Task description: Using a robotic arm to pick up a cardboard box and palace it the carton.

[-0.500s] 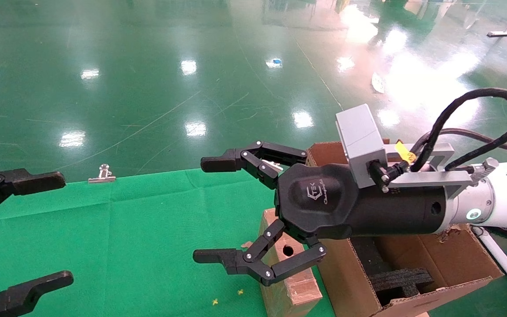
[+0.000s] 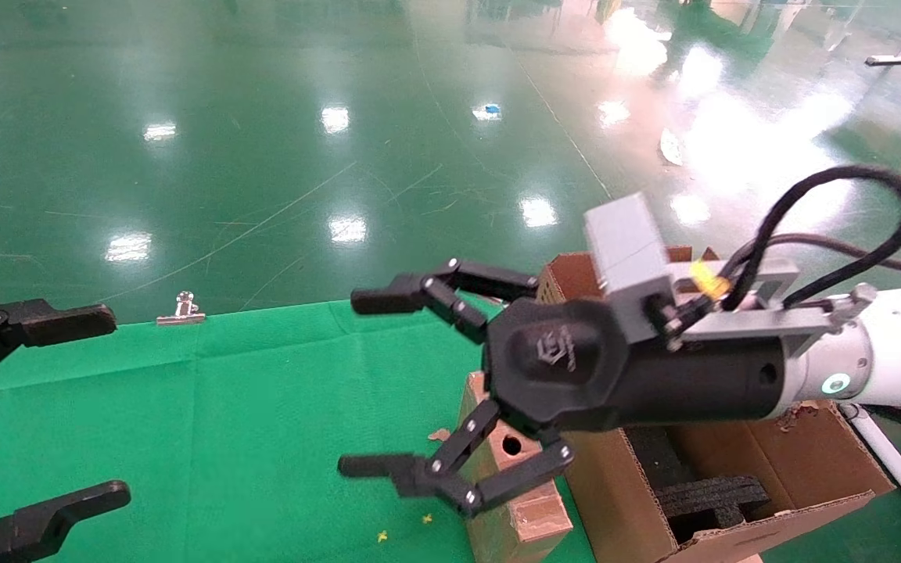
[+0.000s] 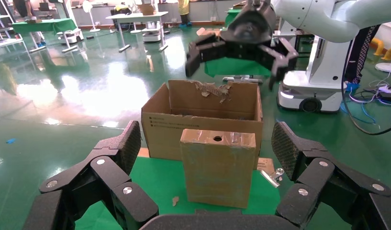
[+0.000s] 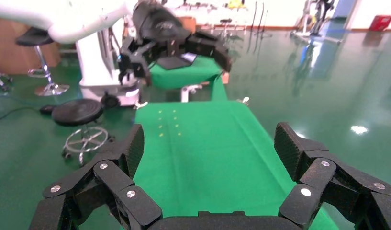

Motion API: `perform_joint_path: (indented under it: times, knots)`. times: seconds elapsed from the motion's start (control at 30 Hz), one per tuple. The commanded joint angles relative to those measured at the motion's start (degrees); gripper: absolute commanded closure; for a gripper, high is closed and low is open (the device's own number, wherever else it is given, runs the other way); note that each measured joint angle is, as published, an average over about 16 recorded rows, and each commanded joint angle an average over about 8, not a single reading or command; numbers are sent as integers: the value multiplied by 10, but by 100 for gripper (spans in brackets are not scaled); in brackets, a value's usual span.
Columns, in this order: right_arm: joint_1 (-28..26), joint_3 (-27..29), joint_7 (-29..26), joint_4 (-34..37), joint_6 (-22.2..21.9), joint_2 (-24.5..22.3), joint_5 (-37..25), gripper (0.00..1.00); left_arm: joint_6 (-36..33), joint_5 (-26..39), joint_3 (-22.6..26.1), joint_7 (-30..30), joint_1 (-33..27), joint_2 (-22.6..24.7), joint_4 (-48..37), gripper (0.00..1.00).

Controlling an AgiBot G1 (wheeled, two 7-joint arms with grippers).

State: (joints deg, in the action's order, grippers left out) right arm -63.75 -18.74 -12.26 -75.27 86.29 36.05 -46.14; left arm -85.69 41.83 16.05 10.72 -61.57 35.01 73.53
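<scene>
The right gripper [image 2: 357, 383] (fingers spread wide, grasping nothing) hovers above the cardboard box [image 2: 509, 500], the carton [image 2: 732, 485] just behind it; left gripper [image 2: 67, 403] released, well apart.

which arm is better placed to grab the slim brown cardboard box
Right. The right gripper hangs open just above the slim brown cardboard box, beside the large carton. The left gripper, also open, sits far across the green cloth.

My black right gripper [image 2: 900, 356] blocks much of the slim brown cardboard box [image 2: 515, 512] and big flapped brown carton [image 2: 802, 461]; both run off frame.
</scene>
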Motion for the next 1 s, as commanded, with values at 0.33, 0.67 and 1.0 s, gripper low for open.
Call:
perform_joint_path:
  times: [0.33,0.67,1.0]
  knots:
    - [-127,-146,-61,-23,37,58,-192,0,0,0,1,0,0,0,0,0]
    - [-336,-360,-96,-24,49,89,-281,0,0,-1,1,-1,0,0,0,0]
    - [-523,-543,-142,-24,48,71,-272,0,0,-1,1,-1,0,0,0,0]
